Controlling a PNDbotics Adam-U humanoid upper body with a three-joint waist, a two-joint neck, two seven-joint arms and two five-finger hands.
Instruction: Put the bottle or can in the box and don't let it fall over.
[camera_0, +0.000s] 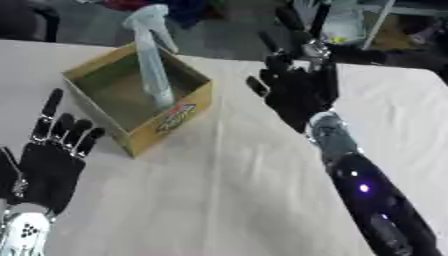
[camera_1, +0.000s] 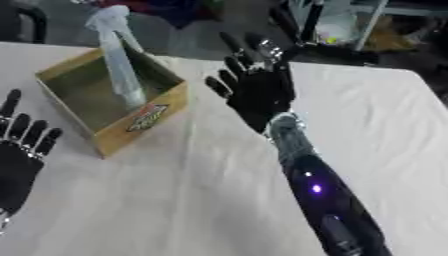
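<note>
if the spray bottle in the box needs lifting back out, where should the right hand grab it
Probably the upper body just below the trigger head of the spray bottle, the part clear above the box walls. Come from the robot's right, where the open right hand hovers beside the box. The bottle stands nearly upright, leaning slightly, so a side wrap with the fingers suits it.

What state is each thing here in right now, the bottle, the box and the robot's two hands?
Spray bottle: standing upright inside the box, leaning slightly, held by nothing.
Box: open at the top, sitting on the table.
Left hand: open, fingers partly bent and pointing forward, idle near the lower left corner.
Right hand: open, fingers spread, to the right of the box, touching nothing.
</note>
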